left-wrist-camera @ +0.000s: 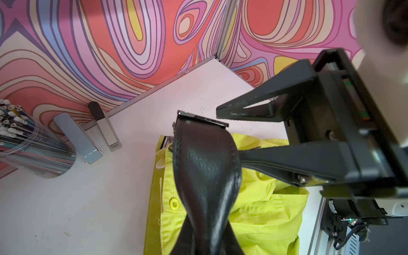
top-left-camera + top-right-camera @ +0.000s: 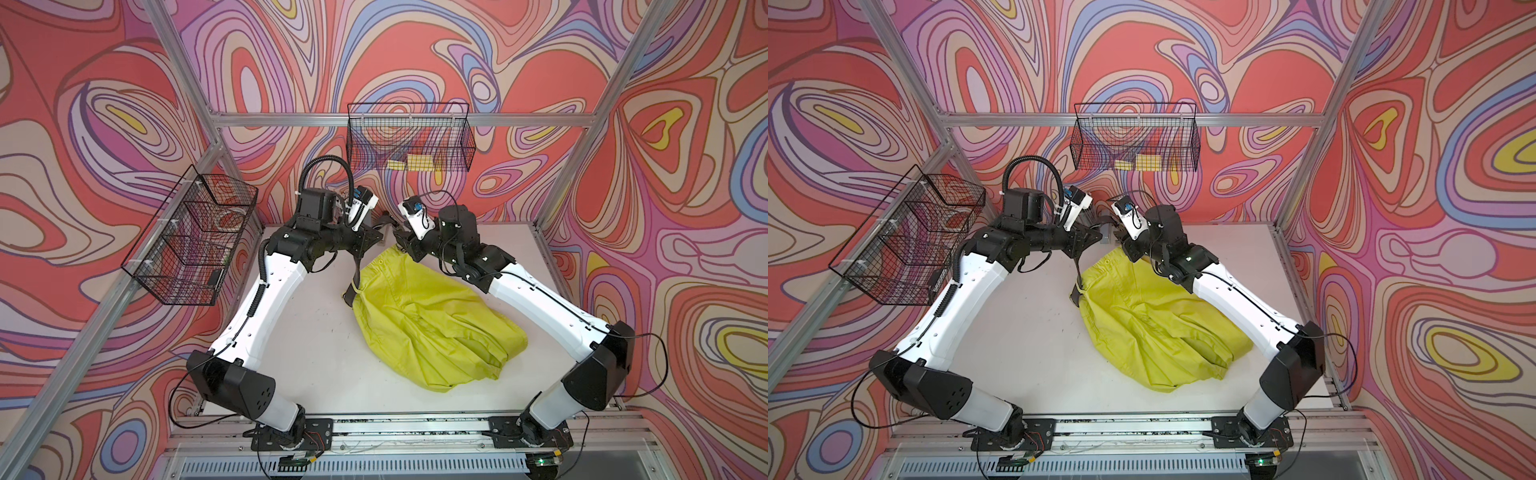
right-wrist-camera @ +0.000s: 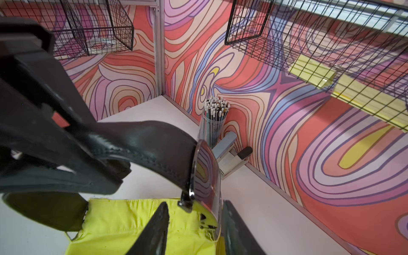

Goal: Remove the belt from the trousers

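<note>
- Wire basket [image 2: 409,137], on the wall beyond the trousers [image 2: 428,324]: holds yellow pads [image 2: 419,162].
- Wire basket with compartments [image 2: 191,237], on the wall well to the left of the trousers: contents too unclear to name.
- Clear cup [image 3: 213,128], against the wall beyond the trousers' waistband: packed with upright pens. Two staplers [image 1: 77,136] [image 1: 106,128] lie just beside it.
- Trousers: bright yellow-green, crumpled on the white table [image 2: 307,357]. A matching button [image 1: 174,202] and a striped lining [image 1: 164,141] show at the waistband.
- Belt [image 1: 205,167]: black, grained, stitched along its edges, with a shiny rectangular buckle [image 3: 207,174]. Its buckle end is lifted above the waistband. The strap runs down through a yellow loop [image 2: 353,286] at the trousers' left corner.
- Left gripper [image 3: 114,174]: clamped on the strap just behind the buckle.
- Right gripper [image 3: 196,204]: fingers apart on either side of the buckle, not closed on it. Contact cannot be told.
</note>
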You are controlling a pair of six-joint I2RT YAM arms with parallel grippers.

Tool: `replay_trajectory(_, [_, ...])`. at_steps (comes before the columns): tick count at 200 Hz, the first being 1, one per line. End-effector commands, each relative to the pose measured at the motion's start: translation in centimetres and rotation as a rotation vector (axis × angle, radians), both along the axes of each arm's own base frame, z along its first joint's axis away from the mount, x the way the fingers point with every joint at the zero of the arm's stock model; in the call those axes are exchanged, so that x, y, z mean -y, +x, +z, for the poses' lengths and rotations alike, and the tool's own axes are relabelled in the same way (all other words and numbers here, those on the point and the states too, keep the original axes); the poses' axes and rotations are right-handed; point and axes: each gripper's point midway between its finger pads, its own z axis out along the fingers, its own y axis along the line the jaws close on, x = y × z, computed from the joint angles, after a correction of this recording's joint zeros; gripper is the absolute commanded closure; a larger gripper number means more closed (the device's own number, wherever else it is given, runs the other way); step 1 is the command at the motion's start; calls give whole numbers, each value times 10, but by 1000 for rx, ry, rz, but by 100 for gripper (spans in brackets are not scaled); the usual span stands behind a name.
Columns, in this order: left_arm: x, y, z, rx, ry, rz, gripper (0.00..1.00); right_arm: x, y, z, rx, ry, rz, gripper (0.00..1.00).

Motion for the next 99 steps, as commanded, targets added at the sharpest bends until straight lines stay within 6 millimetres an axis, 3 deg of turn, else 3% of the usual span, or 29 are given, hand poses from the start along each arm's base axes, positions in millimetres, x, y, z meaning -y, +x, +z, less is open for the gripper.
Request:
replay_trajectory(1, [9, -10, 8, -18, -27, -56, 100, -1, 3, 18, 52, 7, -9, 61])
replay_trajectory(99, [11, -11, 9, -36, -40, -63, 100, -13, 9, 9, 43, -20, 26, 78])
